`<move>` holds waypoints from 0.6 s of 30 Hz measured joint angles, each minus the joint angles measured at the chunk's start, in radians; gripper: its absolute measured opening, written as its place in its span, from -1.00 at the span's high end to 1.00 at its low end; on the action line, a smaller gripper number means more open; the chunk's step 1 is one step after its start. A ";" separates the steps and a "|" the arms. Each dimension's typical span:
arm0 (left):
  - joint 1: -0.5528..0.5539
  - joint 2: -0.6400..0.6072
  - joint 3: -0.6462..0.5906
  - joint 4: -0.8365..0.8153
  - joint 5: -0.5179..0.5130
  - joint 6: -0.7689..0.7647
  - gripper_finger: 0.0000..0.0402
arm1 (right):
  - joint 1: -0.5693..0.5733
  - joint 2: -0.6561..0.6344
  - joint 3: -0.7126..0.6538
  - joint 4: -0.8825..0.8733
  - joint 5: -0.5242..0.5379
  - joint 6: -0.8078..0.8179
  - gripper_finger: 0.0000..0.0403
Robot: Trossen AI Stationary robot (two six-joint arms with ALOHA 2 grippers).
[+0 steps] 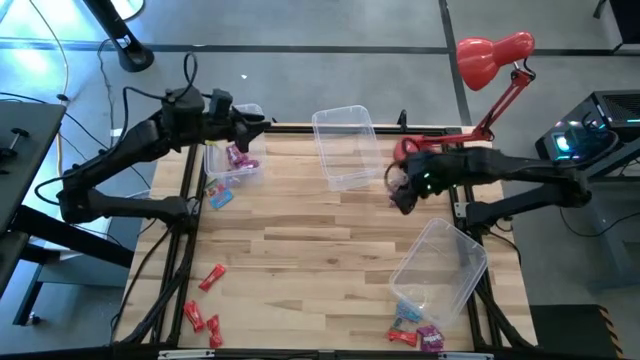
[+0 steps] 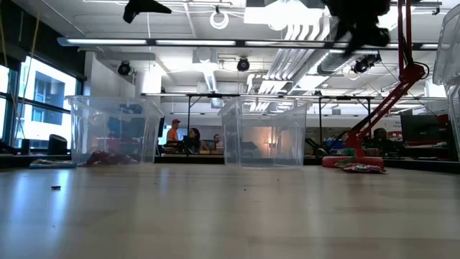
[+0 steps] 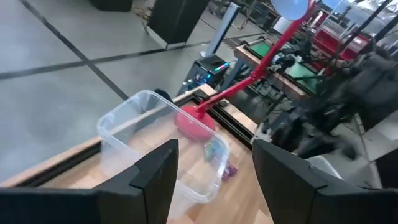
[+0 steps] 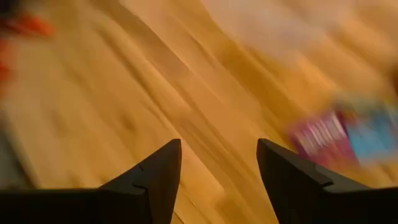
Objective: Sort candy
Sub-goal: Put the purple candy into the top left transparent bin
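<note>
Candy lies scattered on the wooden table. Purple packets (image 1: pixel 238 157) sit inside the left clear bin (image 1: pixel 213 160), and a blue packet (image 1: pixel 220 197) lies just in front of it. Red twisted sweets (image 1: pixel 212 277) lie near the near-left corner. More candy (image 1: pixel 418 333) lies by the tipped bin (image 1: pixel 440 265). My left gripper (image 1: pixel 258 121) hangs open above the left bin's far side. My right gripper (image 1: pixel 402 200) is open, raised right of the middle bin (image 1: pixel 347 147). Its wrist view shows a purple packet (image 4: pixel 320 135) and a blue one (image 4: pixel 373 134) on the wood.
A red desk lamp (image 1: pixel 495 55) stands at the far right, its base (image 1: pixel 405 148) beside the middle bin. In the low view a packet (image 2: pixel 363 167) lies in front of that base. Bare wood stretches across the table's centre (image 1: pixel 320 250). People sit in the room beyond.
</note>
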 joint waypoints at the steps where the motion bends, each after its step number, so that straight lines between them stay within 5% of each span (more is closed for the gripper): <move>1: -0.008 0.002 0.000 0.002 0.000 -0.006 0.00 | 0.000 0.015 -0.020 -0.038 0.000 0.022 -0.01; 11: -0.048 0.016 -0.001 0.108 -0.003 -0.027 0.00 | -0.076 0.171 -0.282 0.071 0.143 0.189 0.01; 18: -0.049 0.016 -0.001 0.103 -0.011 -0.028 0.00 | -0.160 0.279 -0.384 0.200 0.135 0.186 0.01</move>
